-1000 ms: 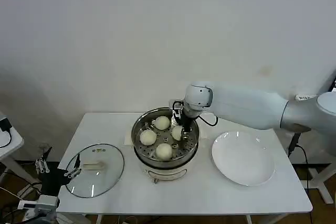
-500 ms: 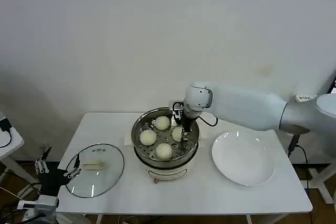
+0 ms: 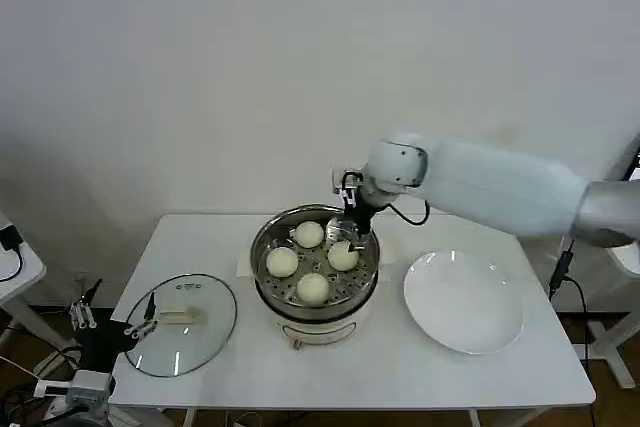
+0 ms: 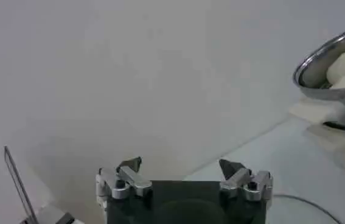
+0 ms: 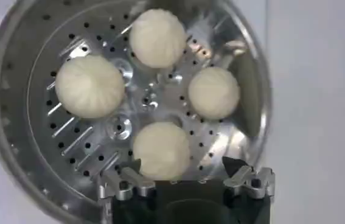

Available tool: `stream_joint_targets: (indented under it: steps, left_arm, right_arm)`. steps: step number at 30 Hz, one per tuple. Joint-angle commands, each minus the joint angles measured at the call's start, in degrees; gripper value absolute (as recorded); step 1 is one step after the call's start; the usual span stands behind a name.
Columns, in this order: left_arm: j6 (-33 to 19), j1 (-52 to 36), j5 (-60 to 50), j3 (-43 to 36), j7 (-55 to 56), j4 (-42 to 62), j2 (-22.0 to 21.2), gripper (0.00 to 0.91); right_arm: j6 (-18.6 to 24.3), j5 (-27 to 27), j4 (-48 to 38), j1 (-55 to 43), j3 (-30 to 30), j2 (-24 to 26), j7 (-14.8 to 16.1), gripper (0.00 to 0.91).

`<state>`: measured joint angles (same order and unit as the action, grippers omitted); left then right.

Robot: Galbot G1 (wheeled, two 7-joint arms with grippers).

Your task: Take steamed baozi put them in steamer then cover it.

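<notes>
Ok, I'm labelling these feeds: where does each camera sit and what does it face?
Head view: high, facing down at the table; right gripper above the steamer.
Left wrist view: low beside the table; left gripper open, steamer's rim beyond.
Right wrist view: straight down into the steamer, four baozi inside.
All three share the steamer.

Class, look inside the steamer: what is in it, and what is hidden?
Inside the steamer, four steamed baozi sit apart on the perforated tray. The right gripper hangs open above the rim. Whatever lies beneath the tray is covered.
</notes>
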<state>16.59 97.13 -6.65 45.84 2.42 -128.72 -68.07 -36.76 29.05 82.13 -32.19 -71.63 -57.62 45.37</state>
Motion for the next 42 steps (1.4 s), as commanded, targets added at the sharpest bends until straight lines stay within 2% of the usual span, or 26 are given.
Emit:
stream_joint_targets:
  steps: [1,4,5,6,7,8,9,10,11,13,14,16,18,19,20,25,30,32,37,42]
  left_arm:
    - [0.12,0.09,0.99,-0.69,0.38,0.3,0.09,0.907]
    - [-0.02,0.05,1.01,-0.93,0.93,0.88,0.01,0.907]
    - [-0.13,0.04,1.01,-0.99,1.18,1.22,0.03,0.907]
    - [-0.26,-0.11,0.98,-1.05,1.4,1.76,0.07,0.907]
    - [-0.43,-0.19,0.97,-1.12,1.67,2.11,0.13,0.907]
    - [-0.71,-0.36,0.97,-1.23,1.77,2.81,0.33,0.907]
    - [-1.66,-0.43,0.94,-1.55,2.57,3.65,0.87,0.907]
    - [-2.13,-0.5,0.92,-1.65,2.99,4.13,1.1,0.907]
    - [-2.16,-0.84,0.79,-1.58,2.85,4.66,1.4,0.907]
    - [-2.25,-1.31,0.36,-1.4,2.58,5.81,2.19,0.907]
    - [-2.63,-1.43,-0.1,-1.31,2.47,6.59,2.27,0.907]
    - [-3.83,-1.75,-2.6,-1.07,1.83,8.13,2.62,0.907]
    - [-5.04,-1.83,-4.06,-1.06,1.18,9.23,2.82,0.907]
    - [-5.38,-1.87,-4.31,-1.15,1.1,9.6,2.87,0.907]
    - [-5.81,-1.86,-4.98,-1.33,1.0,10.01,2.88,0.907]
    - [-9.41,-1.78,-15.38,-2.39,0.63,11.23,3.1,0.907]
    - [-11.25,-1.39,-29.1,-2.08,0.45,11.99,3.33,0.907]
    - [-11.94,-1.43,-36.71,-2.08,-0.14,13.12,3.68,0.907]
    - [-13.24,-3.49,-48.78,-4.11,1.45,17.26,5.28,0.907]
    - [-13.04,-6.98,-58.3,-7.96,2.01,23.16,6.57,0.907]
  right_arm:
    - [1.35,1.05,18.01,7.76,12.14,19.89,-18.05,0.907]
    - [3.89,-0.17,21.98,20.85,24.13,26.75,-23.51,0.907]
    - [4.48,-0.72,22.59,23.62,27.67,27.58,-24.93,0.907]
    - [6.42,-1.71,24.02,33.13,34.32,29.31,-26.18,0.907]
    - [7.1,-2.02,24.28,36.49,39.2,29.92,-27.77,0.907]
    - [9.12,-4.71,25.13,47.78,51.61,30.27,-29.23,0.907]
    - [11.37,-6.21,25.34,56.04,56.74,29.89,-29.49,0.907]
    - [11.66,-7.03,25.44,59.8,64.16,29.62,-30.13,0.907]
    - [13.87,-10.88,25.44,69.07,71.91,27.42,-30.95,0.907]
    - [17.5,-14.03,25.52,81.83,83.55,22.82,-31.69,0.907]
    - [19.53,-16.82,25.73,86.32,91.29,20.5,-31.62,0.907]
    - [21.94,-18.45,26.29,93.06,98.01,16.61,-31.7,0.907]
    - [25.32,-20.14,27.0,101.55,106.28,10.2,-31.41,0.907]
    - [26.1,-20.4,27.12,103.14,108.92,9.28,-31.25,0.907]
    - [27.18,-20.64,27.13,105.92,112.31,6.17,-30.81,0.907]
    - [34.34,-24.16,23.47,111.65,121.38,-6.67,-28.37,0.907]
    - [38.33,-23.99,24.15,116.91,127.16,-16.54,-27.88,0.907]
    - [40.02,-24.47,24.5,118.73,127.91,-18.38,-28.21,0.907]
    - [42.41,-23.89,24.98,122.44,127.49,-20.45,-32.54,0.907]
    - [43.85,-24.59,25.43,122.79,127.19,-21.82,-33.41,0.907]
